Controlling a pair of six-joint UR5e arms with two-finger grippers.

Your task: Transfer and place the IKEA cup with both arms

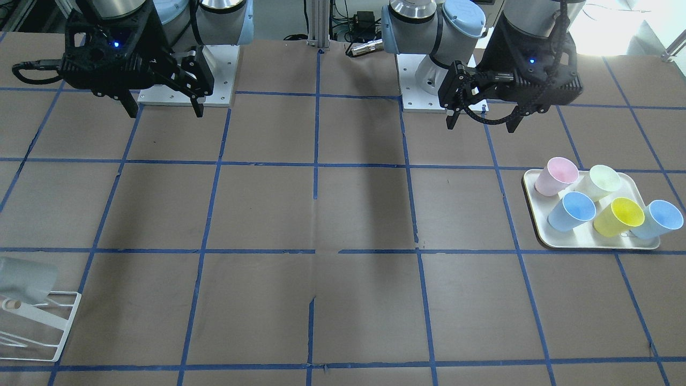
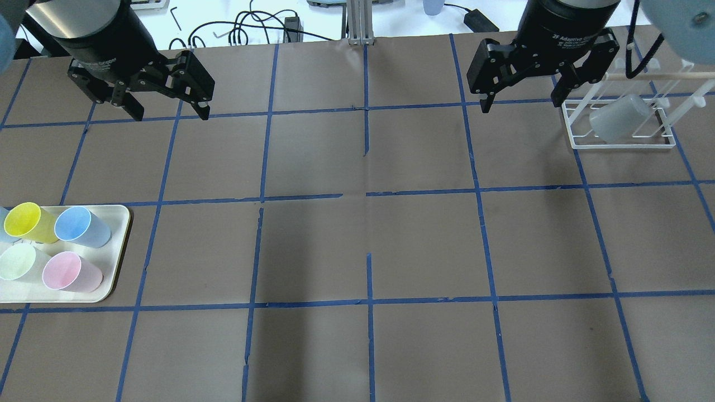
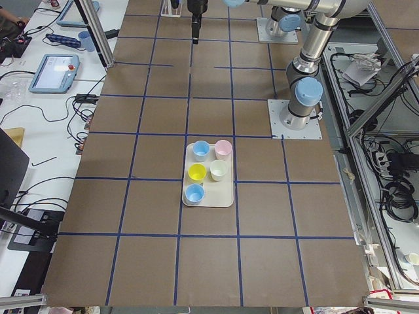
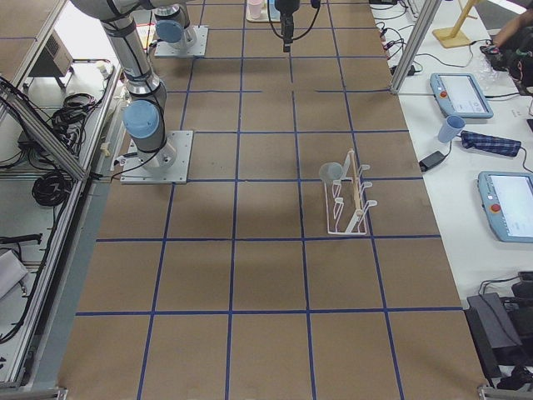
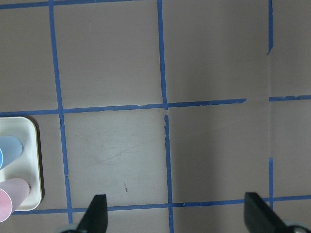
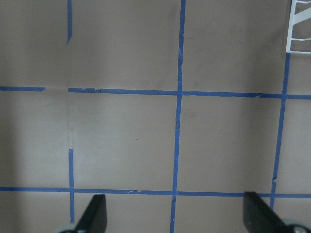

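The IKEA cup point(image 2: 619, 118) is a pale grey-white tumbler lying tilted on a white wire rack point(image 2: 620, 146) at the far right of the overhead view. It also shows in the front view point(image 1: 25, 279) and the right side view point(image 4: 331, 173). My right gripper point(image 2: 522, 106) is open and empty, hanging above the table just left of the rack, apart from the cup. My left gripper point(image 2: 170, 116) is open and empty at the far left. Both wrist views show open fingers over bare table: the left gripper point(image 5: 176, 216) and the right gripper point(image 6: 175, 216).
A cream tray point(image 2: 118, 223) at the left edge holds a yellow cup point(image 2: 25, 222), a light blue cup point(image 2: 78, 226), a pink cup point(image 2: 68, 272) and a pale green-white cup point(image 2: 19, 262). Another light blue cup point(image 1: 662, 218) stands on it. Blue tape lines grid the brown table.
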